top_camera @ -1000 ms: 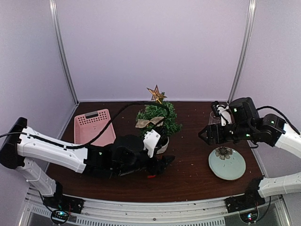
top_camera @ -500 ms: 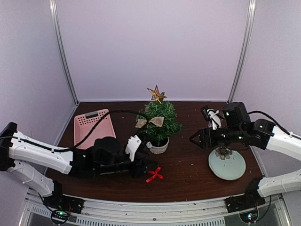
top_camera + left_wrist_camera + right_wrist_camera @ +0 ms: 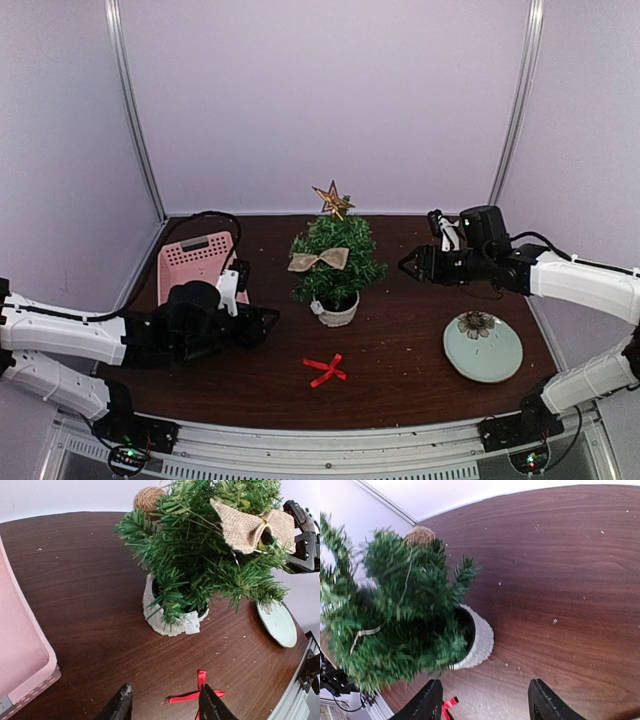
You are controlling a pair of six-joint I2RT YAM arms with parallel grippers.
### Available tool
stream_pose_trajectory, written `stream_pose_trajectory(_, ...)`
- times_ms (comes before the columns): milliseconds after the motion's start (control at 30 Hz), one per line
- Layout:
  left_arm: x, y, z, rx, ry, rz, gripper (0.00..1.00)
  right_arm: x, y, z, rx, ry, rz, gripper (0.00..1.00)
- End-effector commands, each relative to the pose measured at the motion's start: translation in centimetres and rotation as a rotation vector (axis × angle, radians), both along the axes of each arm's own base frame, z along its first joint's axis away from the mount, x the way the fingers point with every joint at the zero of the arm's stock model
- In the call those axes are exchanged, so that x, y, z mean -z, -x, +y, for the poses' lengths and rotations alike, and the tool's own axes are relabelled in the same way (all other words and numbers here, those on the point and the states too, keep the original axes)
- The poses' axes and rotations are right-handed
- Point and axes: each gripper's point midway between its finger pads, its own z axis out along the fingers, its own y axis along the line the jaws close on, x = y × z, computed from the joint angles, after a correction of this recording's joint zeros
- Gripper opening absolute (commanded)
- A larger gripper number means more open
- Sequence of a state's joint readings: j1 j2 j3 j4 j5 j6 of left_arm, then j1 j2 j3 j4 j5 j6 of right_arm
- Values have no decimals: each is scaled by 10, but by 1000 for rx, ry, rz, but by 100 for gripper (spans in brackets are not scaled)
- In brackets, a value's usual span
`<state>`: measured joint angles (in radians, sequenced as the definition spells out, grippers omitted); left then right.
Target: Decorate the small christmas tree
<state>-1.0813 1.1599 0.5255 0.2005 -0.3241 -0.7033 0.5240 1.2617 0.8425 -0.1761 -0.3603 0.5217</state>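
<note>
The small christmas tree (image 3: 335, 262) stands upright in its white pot (image 3: 336, 312) at the table's middle. It carries a gold star (image 3: 333, 200) and a burlap bow (image 3: 318, 261); a twine ball (image 3: 148, 497) hangs on its far side. A red ribbon bow (image 3: 325, 370) lies flat on the table in front of the pot. My left gripper (image 3: 265, 320) is low, left of the tree, open and empty; in its wrist view the red bow (image 3: 197, 695) lies beside the right finger (image 3: 210, 705). My right gripper (image 3: 410, 265) hovers right of the tree, open and empty.
A pink basket (image 3: 200, 265) sits at the back left, close behind my left arm. A pale green plate (image 3: 483, 346) holding a flower-like ornament (image 3: 476, 322) lies at the front right. Light crumbs dot the dark wood table (image 3: 400, 360).
My left arm has drawn back to the left, uncovering the red bow on the table. The right gripper has moved from above the plate back and left toward the tree.
</note>
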Motion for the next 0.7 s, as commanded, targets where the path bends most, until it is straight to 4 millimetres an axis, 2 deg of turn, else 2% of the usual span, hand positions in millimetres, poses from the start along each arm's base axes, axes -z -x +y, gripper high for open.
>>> stream_pose_trajectory(0,-3,-8,9,-65,36,23,44,-28,-20,25,-63,-172,-31,60)
stream_pose_trajectory(100,0,-10,10,-70,36,37,44,-27,-27,39,-90,-226,3,56)
stream_pose_trajectory(300,2,-13,10,-85,41,43,44,-14,-32,52,-101,-287,73,45)
stream_pose_trajectory(500,4,-16,13,-96,29,47,43,-14,-27,53,-108,-313,94,23)
stream_pose_trajectory(667,7,-21,17,-108,17,51,43,-9,-18,53,-106,-325,124,14)
